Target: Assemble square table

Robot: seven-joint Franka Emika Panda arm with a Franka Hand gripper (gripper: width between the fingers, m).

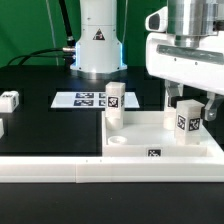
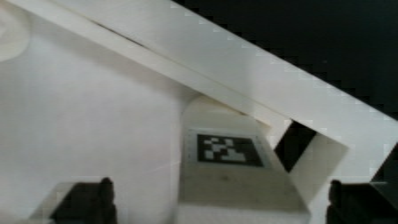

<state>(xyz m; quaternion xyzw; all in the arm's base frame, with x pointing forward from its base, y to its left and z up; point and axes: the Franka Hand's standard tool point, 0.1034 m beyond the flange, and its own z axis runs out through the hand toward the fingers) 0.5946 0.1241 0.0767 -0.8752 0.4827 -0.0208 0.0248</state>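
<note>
**Hand** (image 1: pixel 191 107) (image 2: pixel 228 203): one, upper right of the exterior view. Jaws stand wide apart, straddling a leg block (image 1: pixel 187 121) (image 2: pixel 228 150) and gripping nothing. The wrist view shows a gap between one of the fingers (image 2: pixel 89 198) and the block.

**Slab** (image 1: pixel 150 135): one, lower right, flat on the desk (image 1: pixel 40 125), tag on its near edge.

**Leg blocks:** four counted.
- The first stands upright on the slab's right part.
- The second leg block (image 1: pixel 115 100) stands upright at the slab's left corner.
- The third leg block (image 1: pixel 8 100) is on the desk, far left.
- The fourth leg block stands upright at the slab's back right, behind a finger.

**White piece** (image 1: pixel 2 128): one, cut by the left edge, unidentifiable.

**Marker board** (image 1: pixel 85 99): one, centre.

**Border rail** (image 1: pixel 60 170): one, along the bottom.
</note>
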